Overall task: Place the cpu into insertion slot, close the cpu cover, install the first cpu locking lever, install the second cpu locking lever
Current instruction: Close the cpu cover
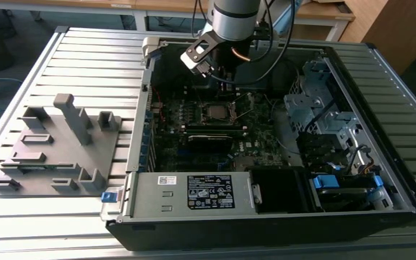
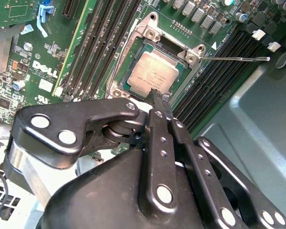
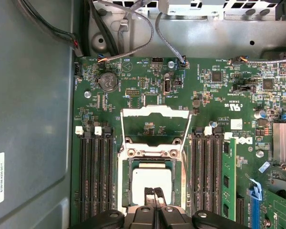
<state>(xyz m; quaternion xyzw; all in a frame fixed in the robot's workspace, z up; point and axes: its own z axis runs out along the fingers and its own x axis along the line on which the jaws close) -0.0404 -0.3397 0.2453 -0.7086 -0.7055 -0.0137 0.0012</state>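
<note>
The cpu (image 3: 152, 177) lies flat in the insertion slot (image 3: 126, 183), its silver-grey top showing; in the second wrist view the cpu (image 2: 155, 74) sits square inside the slot's metal rim (image 2: 120, 90). The cpu cover (image 3: 155, 112) is swung open, its window showing green board behind it. One thin locking lever (image 2: 238, 58) sticks out free to the side. My gripper (image 3: 155, 193) is shut with nothing in it, its tips (image 2: 155, 93) together just over the cpu's near edge. In the exterior view the arm (image 1: 233, 19) hangs over the slot (image 1: 215, 111) inside the open computer case.
Long black memory slots (image 3: 95, 176) flank the socket on both sides. Cables (image 3: 133, 28) run along the case wall behind the board. A drive cage (image 1: 316, 103) stands at the exterior view's right, a power supply (image 1: 208, 192) in front, and a grey fixture (image 1: 56, 146) outside the case at the left.
</note>
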